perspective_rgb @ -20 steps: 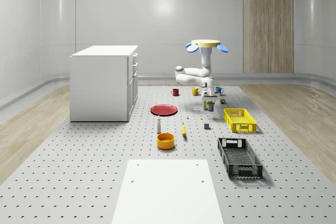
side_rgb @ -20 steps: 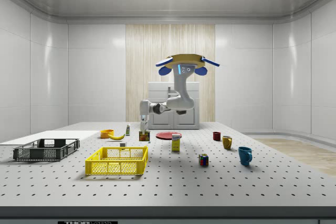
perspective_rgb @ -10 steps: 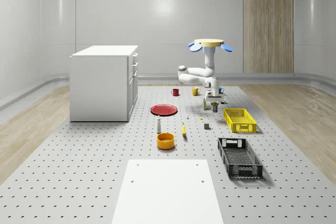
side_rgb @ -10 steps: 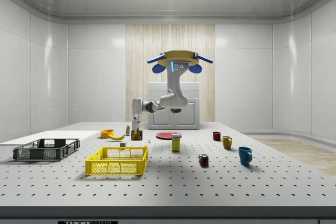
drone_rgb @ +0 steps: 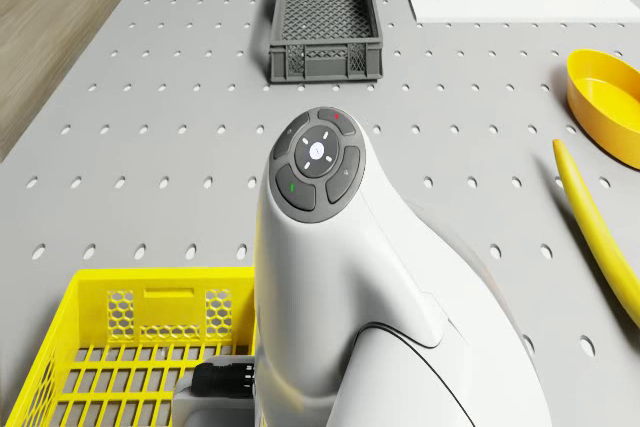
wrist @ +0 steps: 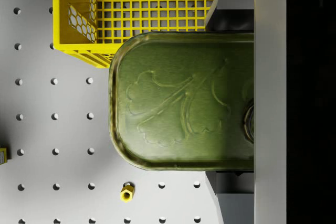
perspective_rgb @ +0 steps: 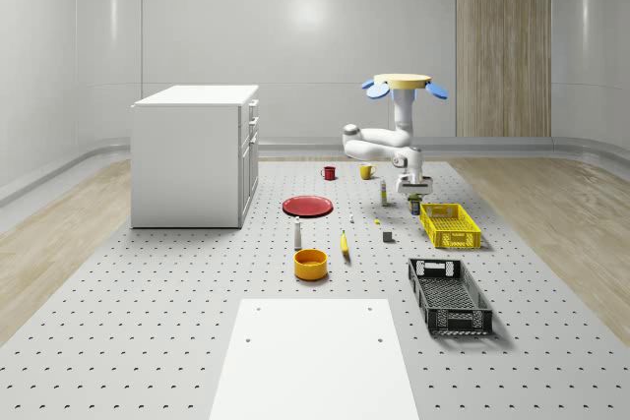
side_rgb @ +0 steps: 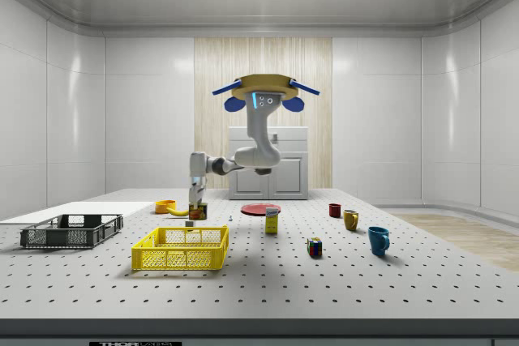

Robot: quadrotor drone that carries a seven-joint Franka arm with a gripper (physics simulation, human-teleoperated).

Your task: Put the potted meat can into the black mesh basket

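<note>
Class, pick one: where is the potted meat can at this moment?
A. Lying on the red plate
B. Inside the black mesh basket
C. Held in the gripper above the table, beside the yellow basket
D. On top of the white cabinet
C: the potted meat can hangs clamped in the gripper off the table, next to the yellow basket, with the black mesh basket further on.

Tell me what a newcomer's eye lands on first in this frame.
The drone hovering above the table, its white arm reaching down to hold the potted meat can in the gripper near the yellow crate. The black mesh basket waits further along the table.
</note>
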